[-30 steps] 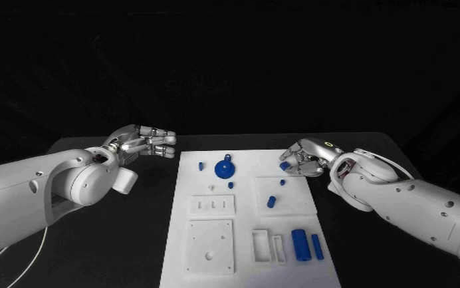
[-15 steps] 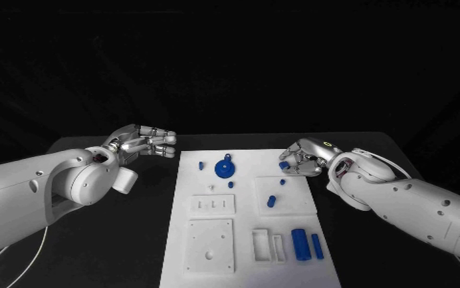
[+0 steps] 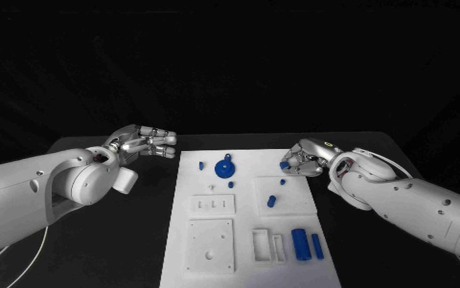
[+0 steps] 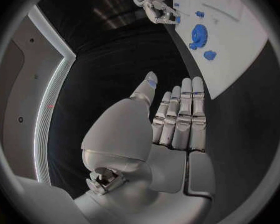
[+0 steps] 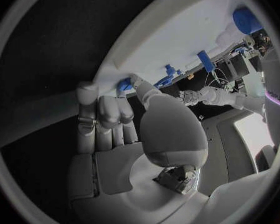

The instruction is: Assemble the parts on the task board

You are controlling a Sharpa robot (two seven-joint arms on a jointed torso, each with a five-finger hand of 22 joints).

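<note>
The white task board (image 3: 244, 228) lies in the middle of the black table. My right hand (image 3: 307, 157) hovers over the board's far right edge and pinches a small blue part (image 3: 284, 165) between thumb and a finger; the right wrist view shows that blue part (image 5: 124, 84) at the fingertips, close to the board (image 5: 177, 35). My left hand (image 3: 143, 143) hangs off the board's far left corner, fingers stretched out side by side, holding nothing (image 4: 174, 119). A round blue disc part (image 3: 225, 168) lies on the board's far middle.
Small blue pegs (image 3: 201, 165), (image 3: 231, 184), (image 3: 283, 182), (image 3: 271, 201) lie scattered on the board. Two blue cylinders (image 3: 307, 245) lie at its near right. White blocks (image 3: 212, 205), (image 3: 210, 246), (image 3: 267, 245) occupy the near half. Black table surrounds the board.
</note>
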